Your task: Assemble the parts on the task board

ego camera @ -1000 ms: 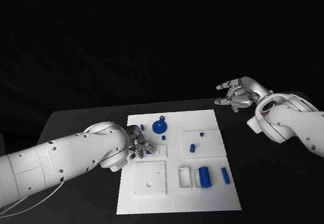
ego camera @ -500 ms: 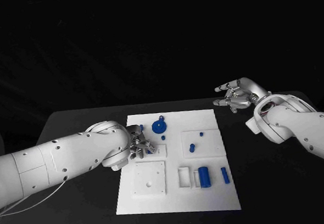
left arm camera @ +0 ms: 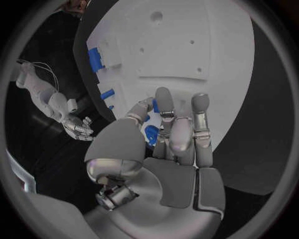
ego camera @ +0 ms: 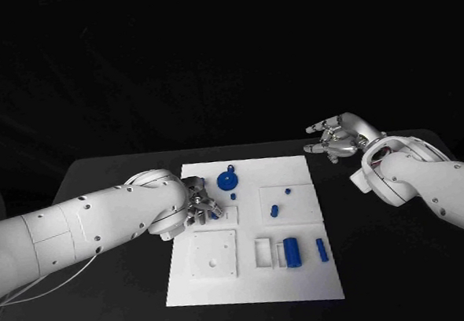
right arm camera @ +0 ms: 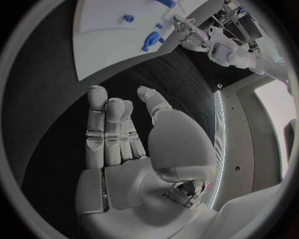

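Black table [ego camera: 124, 300]: left robot hand [ego camera: 199, 206] over task board [ego camera: 304, 282], touching blue part [left arm camera: 151, 135].

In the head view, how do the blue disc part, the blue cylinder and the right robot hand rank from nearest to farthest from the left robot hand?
Measured from the left robot hand:
1. Blue disc part, just beside the hand, toward the board's far edge.
2. Blue cylinder, in the near part of the task board.
3. Right robot hand, off the board, over the black table.

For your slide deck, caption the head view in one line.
Left hand works at the white task board's left edge near a round blue part; right hand waits open, off-board.
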Robot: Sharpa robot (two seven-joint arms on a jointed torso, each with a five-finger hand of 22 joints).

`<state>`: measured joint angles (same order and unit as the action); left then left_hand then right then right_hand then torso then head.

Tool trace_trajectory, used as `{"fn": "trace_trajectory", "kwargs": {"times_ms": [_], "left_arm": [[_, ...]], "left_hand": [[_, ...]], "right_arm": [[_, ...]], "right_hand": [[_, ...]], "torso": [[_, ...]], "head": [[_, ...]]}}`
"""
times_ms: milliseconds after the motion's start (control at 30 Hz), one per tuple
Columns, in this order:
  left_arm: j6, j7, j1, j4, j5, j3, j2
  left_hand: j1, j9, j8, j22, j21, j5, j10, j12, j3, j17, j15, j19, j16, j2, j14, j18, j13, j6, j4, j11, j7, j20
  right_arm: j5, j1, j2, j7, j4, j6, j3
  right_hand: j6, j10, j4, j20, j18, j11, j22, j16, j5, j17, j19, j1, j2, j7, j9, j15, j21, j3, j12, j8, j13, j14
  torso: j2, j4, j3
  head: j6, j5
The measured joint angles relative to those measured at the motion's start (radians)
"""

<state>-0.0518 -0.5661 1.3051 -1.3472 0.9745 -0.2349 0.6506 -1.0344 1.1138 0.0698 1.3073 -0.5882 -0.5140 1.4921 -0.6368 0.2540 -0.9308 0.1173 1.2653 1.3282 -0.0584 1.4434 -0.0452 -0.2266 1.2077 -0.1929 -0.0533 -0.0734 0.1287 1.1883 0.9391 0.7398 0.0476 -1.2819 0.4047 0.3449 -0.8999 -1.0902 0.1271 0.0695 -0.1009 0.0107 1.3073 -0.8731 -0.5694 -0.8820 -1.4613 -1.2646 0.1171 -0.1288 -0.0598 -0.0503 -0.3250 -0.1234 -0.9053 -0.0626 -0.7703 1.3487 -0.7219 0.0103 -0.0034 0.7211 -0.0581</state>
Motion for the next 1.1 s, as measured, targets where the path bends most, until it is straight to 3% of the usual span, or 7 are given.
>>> {"fn": "trace_trajectory", "kwargs": {"times_ms": [67, 167, 267, 533, 1000, 1100], "left_arm": [[0.004, 0.000, 0.000, 0.006, -0.001, 0.000, -0.005], [0.010, -0.001, 0.001, 0.015, -0.002, 0.001, -0.011], [0.020, -0.003, 0.002, 0.023, -0.004, 0.001, -0.017], [0.046, -0.009, 0.005, 0.033, -0.005, 0.003, -0.025], [0.061, -0.009, 0.006, 0.027, 0.009, 0.004, -0.024], [0.062, -0.008, 0.006, 0.024, 0.015, 0.004, -0.023]], "left_hand": [[0.000, 0.043, 0.000, 0.000, 0.000, 0.000, 0.002, -0.004, 0.000, 0.000, 0.000, 0.000, 0.000, 0.000, 0.000, 0.000, 0.000, 0.000, 0.000, 0.002, 0.000, 0.000], [0.000, 0.052, 0.004, 0.000, 0.000, 0.000, 0.002, -0.004, 0.000, 0.000, 0.000, 0.000, 0.000, 0.000, 0.000, 0.000, 0.000, 0.002, 0.000, 0.002, -0.002, 0.000], [0.001, 0.054, 0.002, 0.001, 0.000, 0.000, 0.002, -0.004, 0.000, 0.001, -0.001, 0.000, 0.003, -0.001, 0.002, 0.000, 0.000, 0.003, 0.000, 0.002, -0.003, 0.000], [-0.007, 0.049, -0.005, 0.001, 0.005, 0.051, 0.003, -0.004, -0.016, 0.005, 0.000, 0.000, 0.003, 0.002, 0.004, 0.000, 0.003, 0.003, 0.016, 0.003, -0.003, 0.000], [-0.038, 0.036, -0.009, 0.001, 0.014, 0.063, 0.003, -0.004, -0.037, 0.007, 0.000, 0.000, -0.001, 0.009, 0.004, 0.000, 0.004, 0.004, 0.031, 0.003, -0.003, 0.000], [-0.043, 0.029, -0.009, 0.000, 0.014, 0.082, 0.003, 0.000, -0.045, 0.007, 0.000, 0.000, -0.001, 0.007, 0.004, 0.000, 0.005, 0.004, 0.039, 0.003, -0.003, 0.000]], "right_arm": [[0.000, -0.002, -0.001, 0.000, 0.001, -0.001, 0.000], [0.000, -0.004, -0.002, 0.000, 0.002, -0.002, 0.000], [0.000, -0.005, -0.002, 0.000, 0.002, -0.003, 0.000], [0.000, -0.006, -0.002, 0.000, 0.003, -0.006, 0.000], [-0.001, -0.009, -0.001, 0.000, 0.004, -0.008, 0.000], [-0.001, -0.010, -0.001, 0.000, 0.004, -0.009, 0.000]], "right_hand": [[0.000, 0.000, 0.000, 0.000, 0.000, 0.000, 0.000, 0.000, -0.004, 0.000, 0.000, 0.000, 0.000, 0.000, 0.000, 0.000, 0.000, 0.000, 0.000, 0.000, 0.000, 0.000], [0.000, 0.000, 0.000, 0.000, 0.000, 0.000, 0.000, 0.000, -0.005, 0.000, 0.000, 0.000, 0.000, 0.000, 0.000, 0.000, 0.000, 0.000, 0.000, 0.000, 0.000, 0.000], [0.000, 0.000, 0.000, 0.000, 0.000, 0.000, 0.000, 0.000, -0.005, 0.000, 0.000, 0.000, 0.000, 0.000, 0.000, 0.000, 0.000, 0.000, 0.000, 0.000, 0.000, 0.000], [-0.001, 0.000, 0.003, 0.000, 0.000, 0.000, 0.000, 0.000, -0.010, 0.000, 0.000, 0.004, -0.004, 0.001, 0.000, 0.000, 0.000, -0.003, 0.000, 0.000, 0.000, 0.000], [-0.001, 0.000, 0.003, 0.000, 0.000, 0.000, 0.000, 0.000, -0.010, 0.000, 0.000, 0.004, -0.004, 0.001, 0.000, 0.000, 0.000, -0.003, 0.000, 0.000, 0.000, 0.000], [-0.001, 0.000, 0.003, 0.000, 0.000, 0.000, 0.000, 0.000, -0.010, 0.000, 0.000, 0.004, -0.004, 0.001, 0.000, 0.000, 0.000, -0.003, 0.000, 0.000, 0.000, 0.000]], "torso": [[0.000, 0.0003, 0.0000], [0.000, 0.0003, -0.0007], [0.000, 0.0003, -0.0007], [0.001, 0.0009, -0.0012], [0.001, 0.0021, -0.0019], [0.001, 0.0021, -0.0022]], "head": [[0.000, 0.000], [0.000, 0.000], [0.000, 0.000], [0.002, 0.003], [0.006, 0.006], [0.007, 0.006]]}}
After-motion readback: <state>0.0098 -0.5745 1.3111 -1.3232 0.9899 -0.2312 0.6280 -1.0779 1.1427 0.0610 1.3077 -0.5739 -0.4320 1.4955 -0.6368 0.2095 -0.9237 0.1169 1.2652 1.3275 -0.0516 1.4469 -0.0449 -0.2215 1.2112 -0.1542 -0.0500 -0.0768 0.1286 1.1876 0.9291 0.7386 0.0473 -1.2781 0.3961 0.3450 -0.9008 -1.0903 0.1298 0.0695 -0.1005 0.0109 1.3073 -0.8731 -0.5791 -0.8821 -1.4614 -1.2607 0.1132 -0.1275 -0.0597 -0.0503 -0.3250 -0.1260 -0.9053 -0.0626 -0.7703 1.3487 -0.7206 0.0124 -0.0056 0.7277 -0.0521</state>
